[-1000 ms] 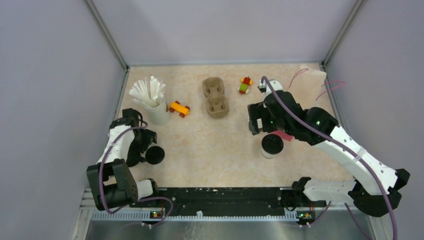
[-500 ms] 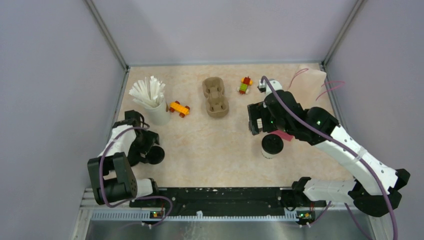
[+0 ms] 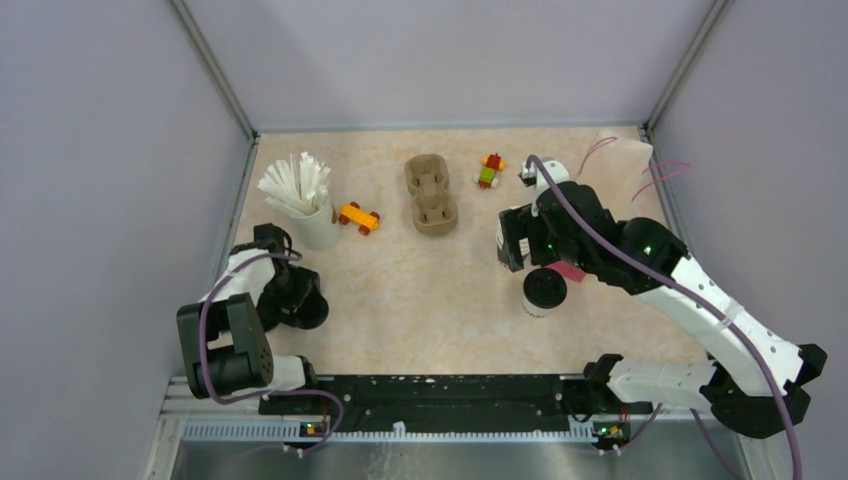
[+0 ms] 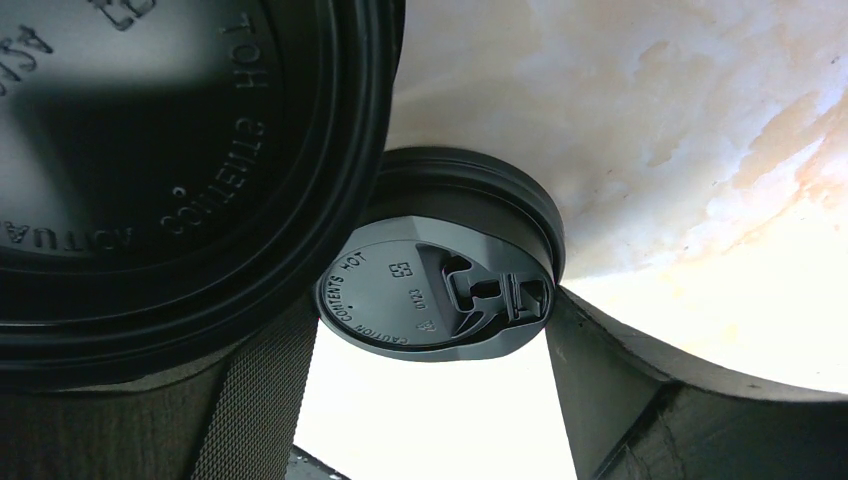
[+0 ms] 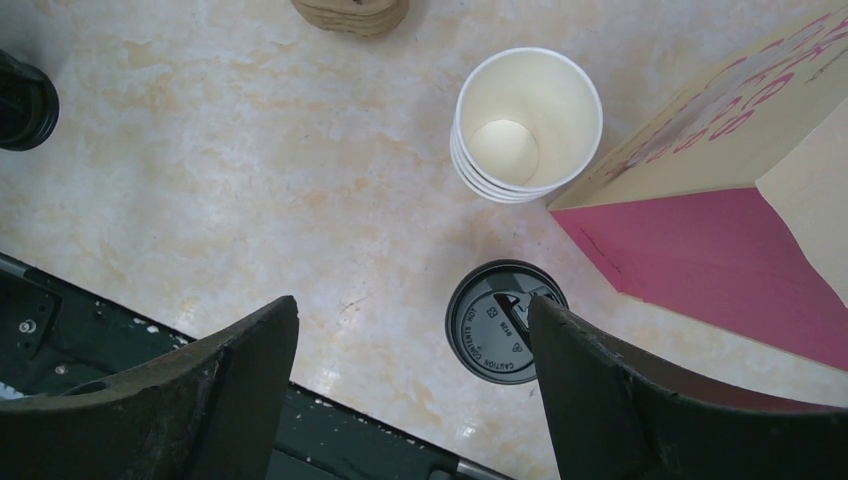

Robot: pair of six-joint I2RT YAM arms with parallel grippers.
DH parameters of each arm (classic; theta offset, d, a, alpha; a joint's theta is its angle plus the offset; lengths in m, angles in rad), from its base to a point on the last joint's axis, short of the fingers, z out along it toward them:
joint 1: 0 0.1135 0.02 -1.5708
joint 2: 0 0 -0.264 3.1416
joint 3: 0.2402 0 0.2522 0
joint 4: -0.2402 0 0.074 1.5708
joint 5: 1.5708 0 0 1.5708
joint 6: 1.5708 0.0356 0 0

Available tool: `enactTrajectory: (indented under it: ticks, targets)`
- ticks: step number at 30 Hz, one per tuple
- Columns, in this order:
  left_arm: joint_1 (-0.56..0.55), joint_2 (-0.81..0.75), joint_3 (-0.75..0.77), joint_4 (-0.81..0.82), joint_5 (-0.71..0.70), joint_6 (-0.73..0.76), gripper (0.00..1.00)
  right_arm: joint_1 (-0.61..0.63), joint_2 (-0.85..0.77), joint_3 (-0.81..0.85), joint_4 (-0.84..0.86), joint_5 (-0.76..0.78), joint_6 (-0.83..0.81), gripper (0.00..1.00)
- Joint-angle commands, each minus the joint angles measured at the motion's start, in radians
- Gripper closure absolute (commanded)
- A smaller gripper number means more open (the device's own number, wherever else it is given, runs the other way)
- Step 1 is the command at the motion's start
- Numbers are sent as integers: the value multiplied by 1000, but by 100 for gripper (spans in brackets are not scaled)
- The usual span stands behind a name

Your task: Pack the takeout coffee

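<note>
Left claw: your left gripper [image 3: 292, 297] stood wide astride a black lid [image 4: 440, 290]; you couldn't tell whether it pinched.
Right claw: your right gripper [image 5: 412, 312] gaped empty, the nearer arm, high above the table, behind and a little left of the upright lidded cup [image 5: 505, 322].
Containers: your stacked cups [image 5: 527, 125] were empty; the cup tray [image 3: 431, 195] held nothing.

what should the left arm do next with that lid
Probably close the left gripper on the black lid and lift: the lid sits between its fingers, edges close to both, contact unclear, and the open cups near the right gripper have no lid.
</note>
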Motion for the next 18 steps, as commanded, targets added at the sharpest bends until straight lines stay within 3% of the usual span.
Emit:
enactTrajectory:
  ticks: [1,18]
  targets:
    - [-8,6,10,17,-24,-10,15,13,-19,9,20,27,-32,16]
    - [-83,-101,54,-52,85,161,21,12,4,-18,70,-70,11,16]
